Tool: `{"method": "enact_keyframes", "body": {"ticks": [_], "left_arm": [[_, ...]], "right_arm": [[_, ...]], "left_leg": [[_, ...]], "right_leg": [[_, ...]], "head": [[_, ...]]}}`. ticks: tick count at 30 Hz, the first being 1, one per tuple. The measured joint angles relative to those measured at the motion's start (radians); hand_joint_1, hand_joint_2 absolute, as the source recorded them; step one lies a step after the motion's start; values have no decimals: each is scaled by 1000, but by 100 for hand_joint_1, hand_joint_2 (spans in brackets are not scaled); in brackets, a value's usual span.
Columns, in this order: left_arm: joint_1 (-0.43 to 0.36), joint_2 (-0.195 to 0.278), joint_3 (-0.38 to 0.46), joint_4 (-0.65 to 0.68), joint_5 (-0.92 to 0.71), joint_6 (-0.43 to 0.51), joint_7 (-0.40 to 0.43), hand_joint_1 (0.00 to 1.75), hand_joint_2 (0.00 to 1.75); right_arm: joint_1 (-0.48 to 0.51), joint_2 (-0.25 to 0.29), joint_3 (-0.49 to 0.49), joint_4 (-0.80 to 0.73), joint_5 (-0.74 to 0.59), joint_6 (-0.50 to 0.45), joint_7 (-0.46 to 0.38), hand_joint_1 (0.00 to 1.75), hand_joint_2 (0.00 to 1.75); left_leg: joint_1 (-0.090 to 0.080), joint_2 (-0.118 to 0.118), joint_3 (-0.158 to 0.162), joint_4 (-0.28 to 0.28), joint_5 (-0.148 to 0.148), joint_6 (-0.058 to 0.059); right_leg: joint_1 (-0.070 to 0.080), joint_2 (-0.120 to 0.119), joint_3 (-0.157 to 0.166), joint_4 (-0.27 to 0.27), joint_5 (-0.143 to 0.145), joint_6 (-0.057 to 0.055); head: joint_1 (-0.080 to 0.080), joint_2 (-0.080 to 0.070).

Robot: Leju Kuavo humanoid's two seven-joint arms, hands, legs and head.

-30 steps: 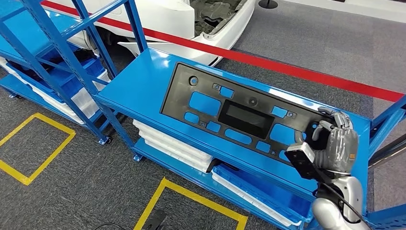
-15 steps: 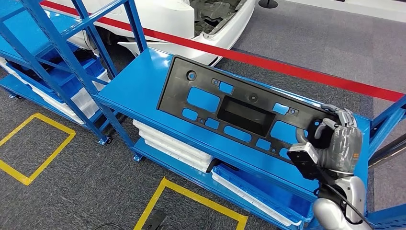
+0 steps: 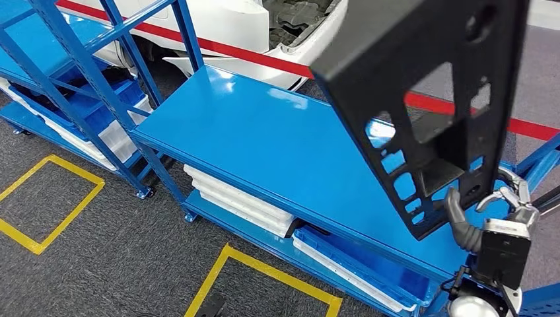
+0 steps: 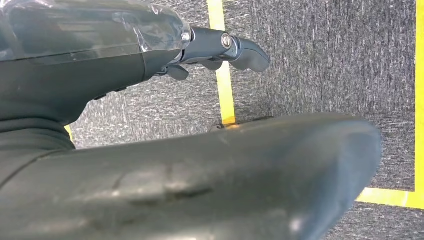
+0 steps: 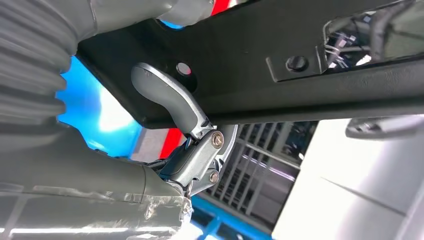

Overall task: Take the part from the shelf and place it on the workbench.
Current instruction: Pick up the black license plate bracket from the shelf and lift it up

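The part [image 3: 429,86] is a long black plastic panel with several cutouts. It is tilted steeply on end, clear of the blue shelf top [image 3: 264,139] and close to the head camera. My right hand [image 3: 492,211] grips its lower end at the shelf's right end. The right wrist view shows a finger [image 5: 165,95] hooked over the panel's edge [image 5: 260,65]. My left hand [image 4: 150,100] hangs over grey carpet with its fingers [image 4: 225,47] held out and nothing in them.
White trays [image 3: 238,195] lie stacked on the lower shelf level. A blue rack upright [image 3: 86,72] and blue bins [image 3: 99,112] stand at the left. A red barrier belt [image 3: 231,51] and a white car body [image 3: 251,26] lie beyond. Yellow floor markings [image 3: 264,264] run in front.
The panel lay flat on the shelf a second ago, then rose at its left end. Now my right hand has swung it up on end, off the shelf top.
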Motion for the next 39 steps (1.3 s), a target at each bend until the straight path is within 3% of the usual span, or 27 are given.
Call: {"method": "enact_keyframes", "body": {"ticks": [5,11,20,27,33,39], "left_arm": [[3,0,6,0,3,-1,-6,0,0],[8,0,12,0,6,-4,-14,0,0],[8,0,13,0,11,-5,-16,0,0],[7,0,13,0,11,-8,-18,0,0],[7,0,13,0,15,-12,-15,0,0],[7,0,13,0,16,-13,-14,0,0]], "right_arm": [[46,20,-46,-67,79,0,-46,175,175],[98,40,-77,-149,170,0,-38,175,175],[142,54,-107,-236,204,0,-28,175,175],[178,60,-135,-281,161,0,-14,175,175],[190,62,-163,-286,-18,0,23,175,175],[190,61,-176,-281,-38,0,30,175,175]], "left_leg": [[0,0,0,0,0,0],[0,0,0,0,0,0],[0,0,0,0,0,0],[0,0,0,0,0,0],[0,1,0,0,0,0],[0,1,0,0,0,0]], "right_leg": [[0,0,0,0,0,0],[0,0,0,0,0,0],[0,0,0,0,0,0],[0,0,0,0,0,0],[0,1,0,0,0,0],[0,1,0,0,0,0]], "head": [[0,0],[0,0],[0,0],[0,0],[0,0],[0,0]]}}
